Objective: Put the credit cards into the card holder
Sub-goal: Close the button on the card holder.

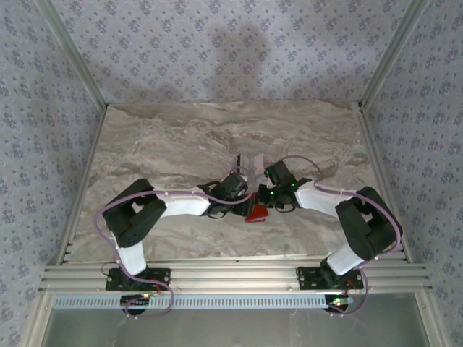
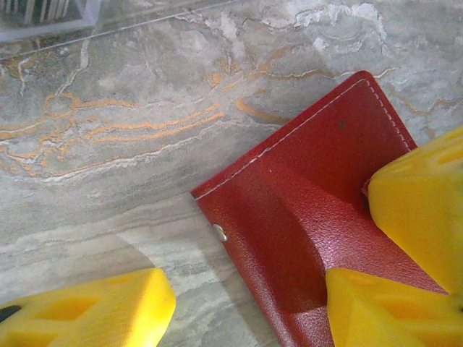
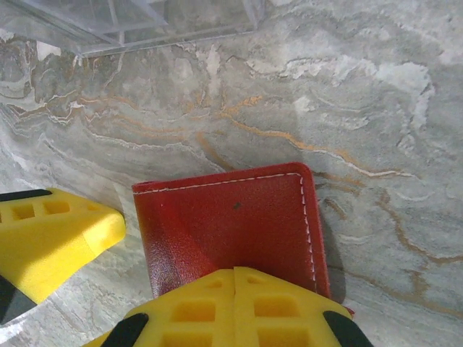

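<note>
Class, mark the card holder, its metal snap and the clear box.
card holder point(image 3: 231, 217): right wrist view, outer face
metal snap point(image 2: 220, 232): left wrist view, round head
clear box point(image 3: 166, 25): right wrist view, front wall

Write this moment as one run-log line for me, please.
right gripper: shut on card holder edge | left gripper: open, one finger over card holder, other over table | card holder: red outside up
</note>
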Motion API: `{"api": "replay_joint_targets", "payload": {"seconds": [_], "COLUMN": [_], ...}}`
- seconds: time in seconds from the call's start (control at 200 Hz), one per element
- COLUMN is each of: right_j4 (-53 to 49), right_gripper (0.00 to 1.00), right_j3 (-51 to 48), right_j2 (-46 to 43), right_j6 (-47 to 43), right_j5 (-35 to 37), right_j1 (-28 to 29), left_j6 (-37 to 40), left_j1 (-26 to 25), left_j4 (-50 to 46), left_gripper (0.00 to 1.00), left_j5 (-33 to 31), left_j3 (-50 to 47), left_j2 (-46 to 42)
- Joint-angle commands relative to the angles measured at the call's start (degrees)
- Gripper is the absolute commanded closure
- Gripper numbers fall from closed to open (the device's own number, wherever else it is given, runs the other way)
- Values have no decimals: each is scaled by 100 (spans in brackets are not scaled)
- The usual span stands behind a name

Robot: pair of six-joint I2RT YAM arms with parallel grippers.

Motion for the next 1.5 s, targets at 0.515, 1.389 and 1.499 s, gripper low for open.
{"api": "replay_joint_targets", "payload": {"seconds": [0.515, 1.389, 1.499], "right_j4": [-1627, -1494, -1761], "right_gripper": [100, 100, 100], "right_j3": [-488, -589, -678], "right_j2": [854, 139, -167], "right_j6": [636, 435, 366], "right_j5": [1310, 46, 65], "right_j1": [1083, 1343, 1258], "left_j6": [4, -23, -31], "left_j1": [96, 201, 218], "left_j4": [536, 629, 618], "left_gripper": [37, 50, 53], "left_j5": [85, 174, 181], "left_j3": [9, 70, 67], "left_j2": [619, 879, 888]}}
